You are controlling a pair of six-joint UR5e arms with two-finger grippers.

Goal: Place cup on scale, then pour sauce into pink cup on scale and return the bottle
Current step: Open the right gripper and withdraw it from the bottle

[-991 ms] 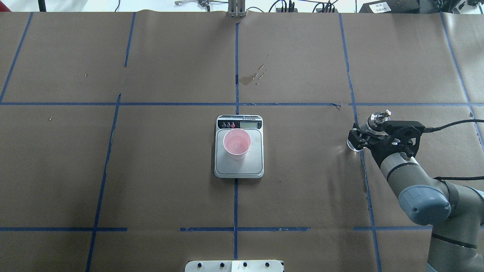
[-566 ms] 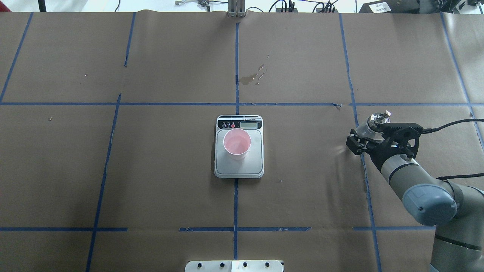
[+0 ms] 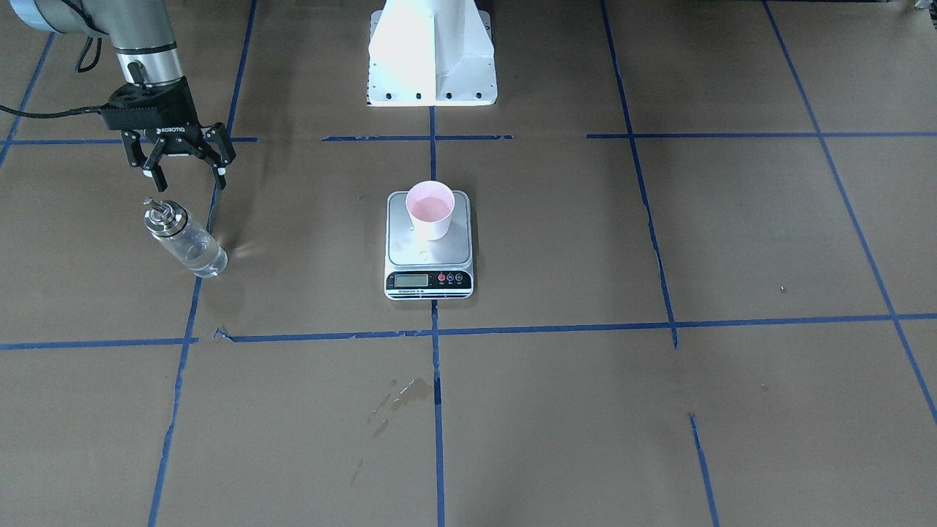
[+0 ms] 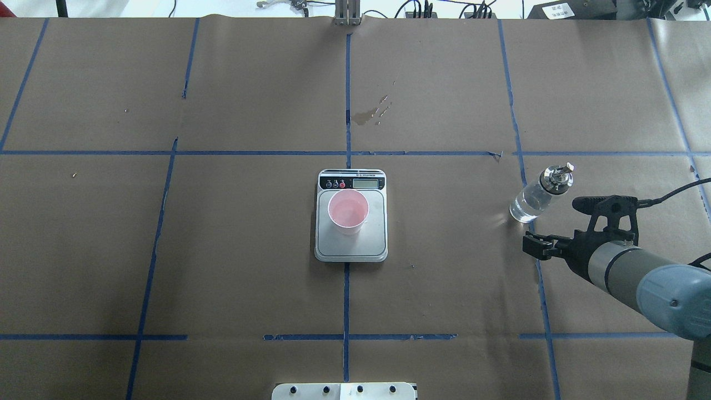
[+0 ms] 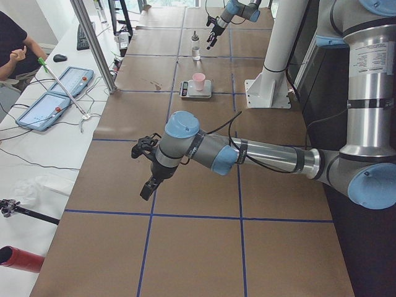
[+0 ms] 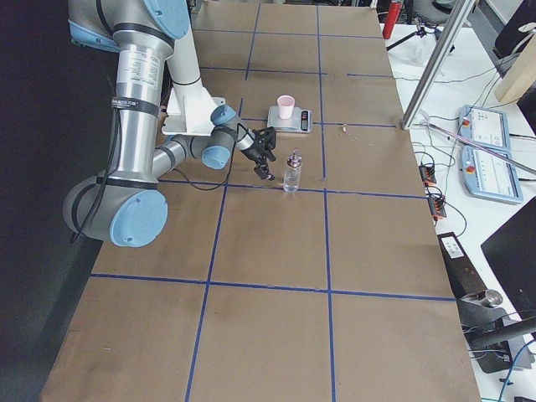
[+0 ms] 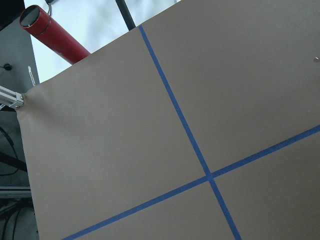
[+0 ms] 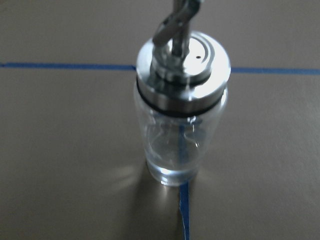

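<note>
Since a second ago the right pincer (image 3: 187, 174) has drawn back from the bottle (image 3: 187, 241) toward the robot. Its jaws now stand spread and empty, clear of the glass but near it. The bottle stands upright on the counter (image 3: 585, 241) over a blue tape line (image 3: 198, 307), well apart from the scale (image 3: 410, 252), whose platform carries the cup (image 3: 430, 208). The left pincer (image 5: 143, 170) hangs far off, and I cannot tell whether it is spread or clenched. The job looks nearly finished. One risk remains: a low or sideways retreat could clip the metal spout (image 3: 157, 212) and topple the bottle.
</note>
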